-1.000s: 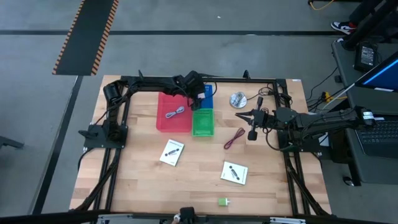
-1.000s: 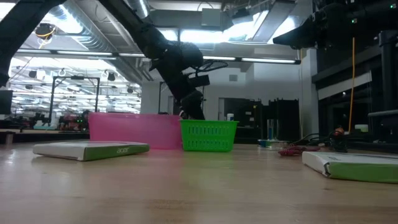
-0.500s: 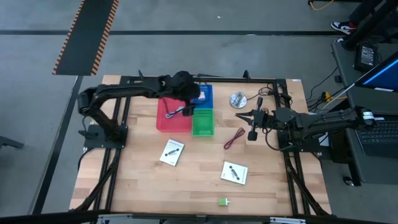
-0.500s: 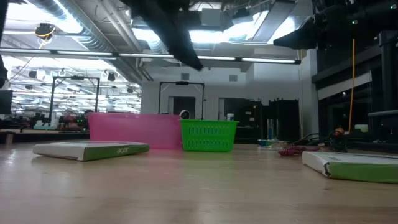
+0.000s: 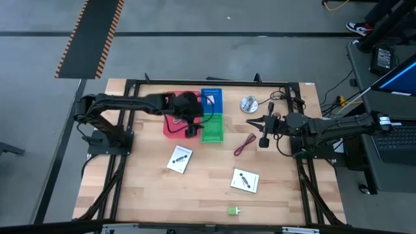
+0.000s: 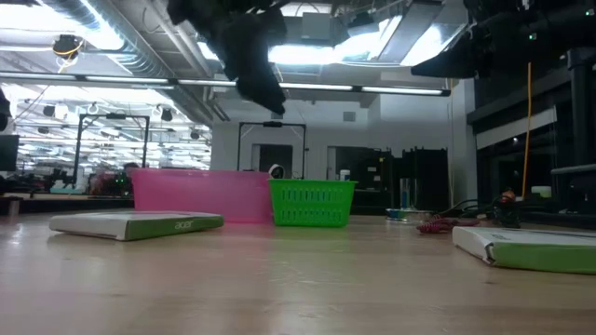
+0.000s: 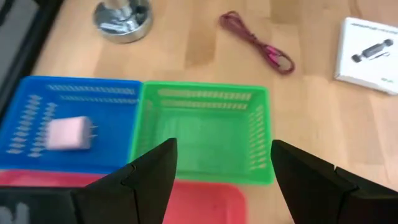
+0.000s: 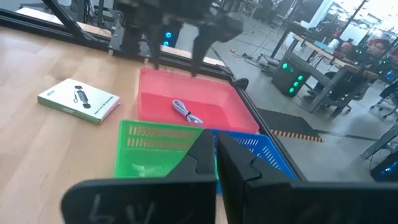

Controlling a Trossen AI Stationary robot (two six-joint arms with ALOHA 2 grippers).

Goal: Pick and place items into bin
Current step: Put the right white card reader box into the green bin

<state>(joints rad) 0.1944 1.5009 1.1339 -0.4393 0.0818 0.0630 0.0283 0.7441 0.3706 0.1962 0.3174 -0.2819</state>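
My left gripper (image 5: 192, 130) (image 7: 221, 180) hangs open and holds nothing, high above the seam between the red bin (image 5: 175, 123) and the green bin (image 5: 212, 129). A grey-blue cable (image 8: 186, 113) lies in the red bin. A pink block (image 7: 69, 134) lies in the blue bin (image 5: 212, 99). The green bin (image 7: 202, 130) holds nothing. The dark red cable (image 5: 245, 144), two white cards (image 5: 180, 159) (image 5: 246, 181) and a green block (image 5: 233, 210) lie on the table. My right gripper (image 5: 252, 122) (image 8: 215, 155) waits shut near the right side, above the table.
A round silver disc (image 5: 249, 104) stands on the table right of the blue bin. The three bins sit together at the far middle of the table. Black frame rails (image 5: 123, 162) run along the left and right sides. Bare wood lies between the cards and the near edge.
My left gripper has drawn back from over the blue bin toward the near edge and now hangs over the red and green bins. It has also risen, and its elbow has swung out to the left. The right arm has kept still.
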